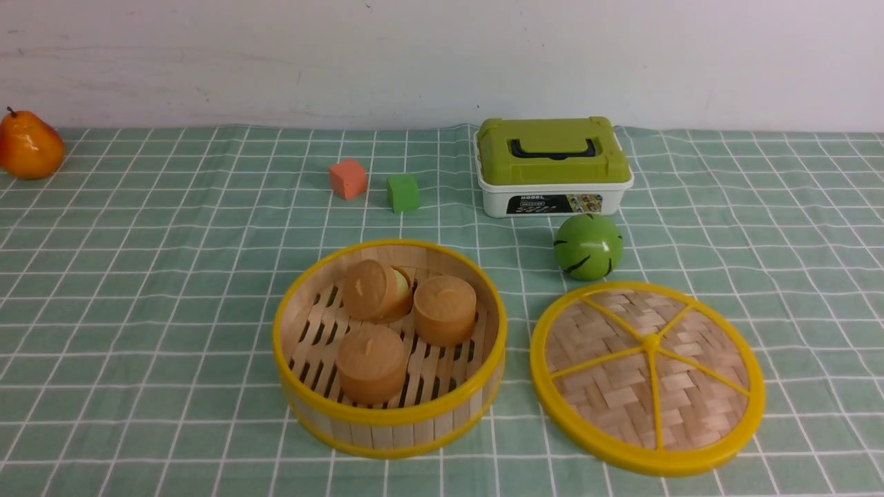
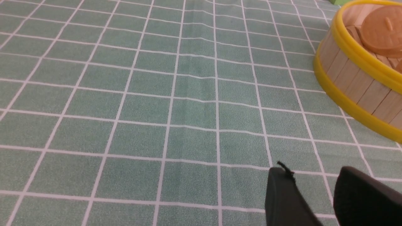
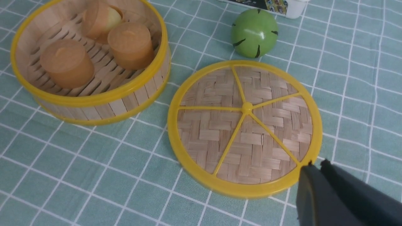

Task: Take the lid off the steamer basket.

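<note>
The steamer basket stands open at the table's middle, with three tan round buns on its slatted floor. The lid lies flat on the cloth just right of the basket, apart from it. Neither arm shows in the front view. In the right wrist view my right gripper is shut and empty, its tips just off the near edge of the lid's yellow rim; the basket is beyond. In the left wrist view my left gripper is open and empty over bare cloth, left of the basket.
A white box with a green handled top stands behind the lid, with a green striped ball between them. An orange cube and a green cube lie behind the basket. A pear sits at the far left.
</note>
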`<act>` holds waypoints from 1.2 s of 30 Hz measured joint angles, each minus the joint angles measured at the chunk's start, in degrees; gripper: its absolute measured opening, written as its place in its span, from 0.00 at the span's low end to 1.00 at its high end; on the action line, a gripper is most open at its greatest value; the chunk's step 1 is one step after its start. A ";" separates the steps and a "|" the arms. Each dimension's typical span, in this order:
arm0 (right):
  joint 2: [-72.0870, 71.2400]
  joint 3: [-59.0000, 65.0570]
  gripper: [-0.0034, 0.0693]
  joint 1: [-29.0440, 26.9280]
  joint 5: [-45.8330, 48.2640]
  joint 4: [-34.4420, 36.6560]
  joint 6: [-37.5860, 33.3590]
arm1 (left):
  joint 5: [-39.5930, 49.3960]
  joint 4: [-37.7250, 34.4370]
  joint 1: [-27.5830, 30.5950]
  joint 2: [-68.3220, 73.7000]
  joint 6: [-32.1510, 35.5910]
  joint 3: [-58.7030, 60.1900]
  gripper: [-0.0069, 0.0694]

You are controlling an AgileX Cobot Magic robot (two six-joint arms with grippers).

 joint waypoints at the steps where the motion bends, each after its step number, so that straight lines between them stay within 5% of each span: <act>1: -0.95 0.69 0.05 0.00 -0.80 0.00 0.00 | 0.00 0.00 0.00 0.00 0.00 0.00 0.40; 8: -17.75 17.12 0.05 -1.36 -18.08 -4.96 0.00 | 0.00 0.00 0.00 0.00 0.00 0.00 0.40; 15: -35.00 38.84 0.05 -9.98 -30.95 -10.60 7.47 | 0.00 0.00 0.00 0.00 0.00 0.00 0.40; 22: -42.01 48.74 0.05 -17.52 -31.42 -12.60 18.47 | 0.00 0.00 0.00 0.00 0.00 0.00 0.40; 36: -42.07 48.69 0.05 -19.37 -23.90 -12.84 18.98 | 0.00 0.00 0.00 0.00 0.00 0.00 0.40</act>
